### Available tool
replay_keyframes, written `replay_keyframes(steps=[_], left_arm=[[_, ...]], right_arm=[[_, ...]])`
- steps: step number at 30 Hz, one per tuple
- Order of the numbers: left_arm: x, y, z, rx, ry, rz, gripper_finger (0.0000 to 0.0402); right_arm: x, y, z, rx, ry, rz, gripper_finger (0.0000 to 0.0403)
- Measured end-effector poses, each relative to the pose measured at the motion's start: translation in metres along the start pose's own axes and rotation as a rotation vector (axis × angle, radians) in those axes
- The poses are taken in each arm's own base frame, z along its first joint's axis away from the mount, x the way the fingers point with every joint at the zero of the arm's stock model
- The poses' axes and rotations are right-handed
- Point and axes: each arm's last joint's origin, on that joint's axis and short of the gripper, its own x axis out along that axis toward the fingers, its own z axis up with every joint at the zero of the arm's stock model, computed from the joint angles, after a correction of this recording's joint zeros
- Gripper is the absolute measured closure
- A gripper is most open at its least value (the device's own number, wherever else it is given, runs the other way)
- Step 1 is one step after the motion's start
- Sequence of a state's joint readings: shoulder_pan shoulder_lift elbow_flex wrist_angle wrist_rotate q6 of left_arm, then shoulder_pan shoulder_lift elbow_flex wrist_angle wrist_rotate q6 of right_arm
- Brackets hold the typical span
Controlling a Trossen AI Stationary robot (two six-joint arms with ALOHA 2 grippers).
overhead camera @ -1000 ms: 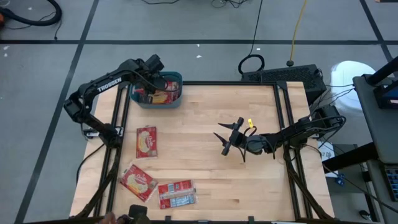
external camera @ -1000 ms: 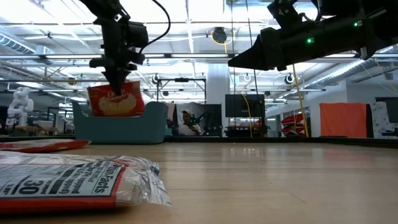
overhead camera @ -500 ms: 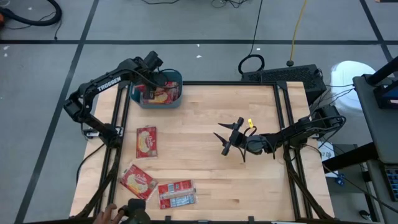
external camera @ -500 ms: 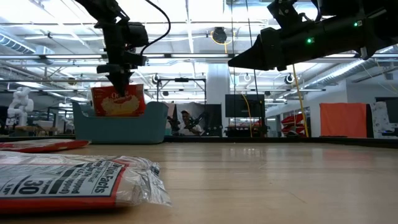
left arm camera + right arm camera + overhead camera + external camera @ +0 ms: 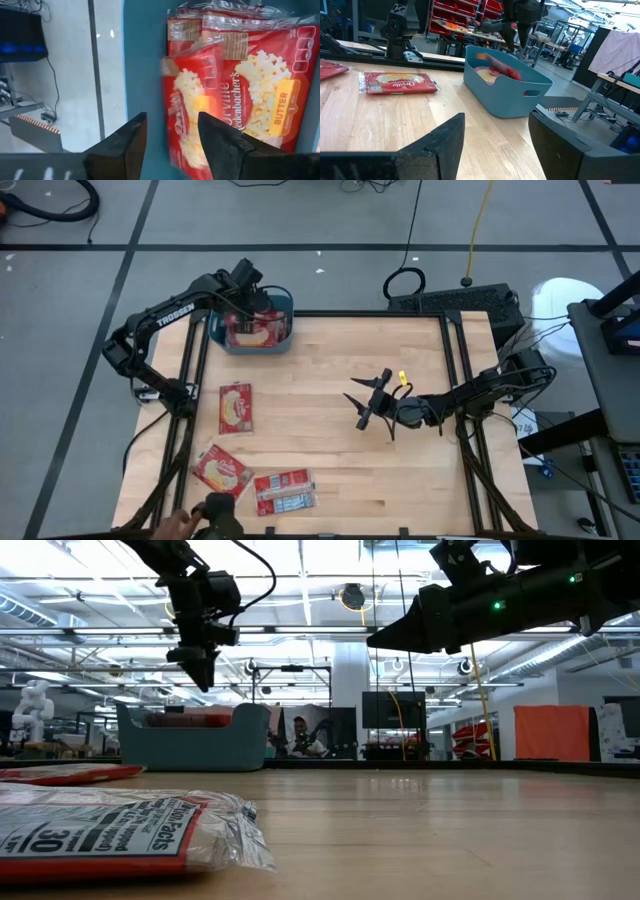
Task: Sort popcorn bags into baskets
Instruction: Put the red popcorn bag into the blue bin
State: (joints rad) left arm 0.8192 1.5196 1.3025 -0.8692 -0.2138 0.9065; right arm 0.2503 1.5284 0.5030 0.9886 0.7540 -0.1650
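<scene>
My left claw [image 5: 205, 668] hangs just above the teal basket [image 5: 278, 342] at the far left corner of the wooden counter [image 5: 330, 470], its two fingers apart and holding nothing. Under it, the popcorn bags in the basket [image 5: 250, 90] lie picture-side up; the nearest one is blurred in my left wrist view, and I cannot tell how many are stacked there, since they overlap and the basket wall cuts them off. From the low view only a thin red edge of them shows over the rim.

My right claw [image 5: 366, 406] waits over the middle of the counter, well apart from the basket, fingers spread and empty.

Three more bags lie flat on the counter's left side: one [image 5: 236, 407] alone nearer the basket, a tilted one [image 5: 222, 472] toward the near edge, and a third [image 5: 284, 491] just beside it, showing its pale printed face. In the low view that third bag fills the foreground and is cut off by the picture's edge.

At the near edge, part of a person's hand [image 5: 176, 523] shows, mostly out of view.
</scene>
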Motion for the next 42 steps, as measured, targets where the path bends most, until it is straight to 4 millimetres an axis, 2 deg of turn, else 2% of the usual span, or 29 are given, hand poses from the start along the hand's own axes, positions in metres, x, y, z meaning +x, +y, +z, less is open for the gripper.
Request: replay_keyframes(steps=[3, 10, 13, 16, 18, 21, 26, 30, 32, 34, 39, 40, 42], left_arm=[[0.0, 0.0, 0.0, -0.042, -0.001, 0.0, 0.0239], [0.0, 0.0, 0.0, -0.28, -0.001, -0.002, 0.0269], [0.006, -0.007, -0.001, -0.287, 0.01, -0.016, 0.028], [0.023, -0.021, -0.004, -0.224, 0.037, -0.033, 0.0283], [0.036, -0.032, -0.006, -0.202, 0.056, -0.012, 0.0274], [0.051, -0.047, -0.007, -0.176, 0.121, 0.098, 0.024], [0.06, -0.061, -0.002, -0.14, 0.186, 0.296, 0.0176], [0.067, -0.065, -0.003, -0.125, 0.134, 0.288, 0.0166], [0.068, -0.067, -0.003, -0.125, 0.131, 0.281, 0.0186], [0.068, -0.068, -0.004, -0.127, 0.134, 0.266, 0.0226], [0.068, -0.071, -0.004, -0.145, 0.142, 0.258, 0.0364], [0.067, -0.071, -0.003, -0.163, 0.144, 0.263, 0.0379], [0.062, -0.073, -0.001, -0.19, 0.152, 0.292, 0.0381]], right_arm=[[0.0, 0.0, 0.0, 0.0, 0.0, 0.0, 0.0189], [0.0, 0.0, -0.001, -0.005, 0.005, 0.001, 0.0189], [0.0, 0.0, -0.001, 0.002, 0.009, 0.002, 0.0189], [0.0, 0.001, -0.003, -0.003, 0.027, 0.004, 0.0189], [0.0, 0.001, -0.004, -0.011, 0.035, 0.006, 0.0189], [0.0, 0.001, -0.005, -0.011, 0.039, 0.006, 0.0189], [0.0, 0.0, -0.005, -0.01, 0.038, 0.004, 0.0189], [0.0, 0.0, -0.005, -0.008, 0.037, 0.004, 0.0189], [0.0, 0.0, -0.005, 0.0, 0.038, 0.004, 0.0189], [0.0, 0.0, -0.005, 0.002, 0.038, 0.004, 0.0189], [0.0, 0.0, -0.005, 0.002, 0.038, 0.004, 0.0189], [0.0, 0.0, -0.005, 0.002, 0.037, 0.004, 0.0189], [0.0, 0.0, -0.005, 0.0, 0.038, 0.004, 0.0189]])
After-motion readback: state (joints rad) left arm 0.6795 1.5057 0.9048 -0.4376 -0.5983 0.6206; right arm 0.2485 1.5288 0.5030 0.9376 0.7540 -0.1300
